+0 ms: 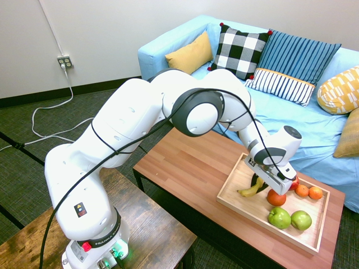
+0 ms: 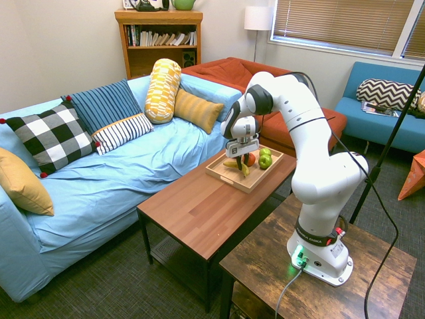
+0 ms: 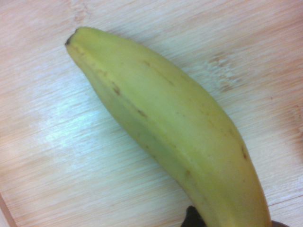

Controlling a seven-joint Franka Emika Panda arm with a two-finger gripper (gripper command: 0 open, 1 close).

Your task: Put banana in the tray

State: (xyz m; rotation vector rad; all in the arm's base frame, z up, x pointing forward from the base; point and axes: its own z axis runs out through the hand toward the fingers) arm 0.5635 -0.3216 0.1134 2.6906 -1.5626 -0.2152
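Note:
The yellow banana hangs inside the light wooden tray, its lower tip close to the tray floor near the left end. My gripper is shut on the banana's upper part from above. From the other side, the banana shows under the gripper, over the tray. In the wrist view the banana fills the picture over the pale wood of the tray. I cannot tell whether the banana touches the floor.
In the tray lie a red-orange fruit, two green apples, and two small oranges, all right of the banana. The tray sits at the far end of the reddish-brown table. A blue sofa with cushions stands behind.

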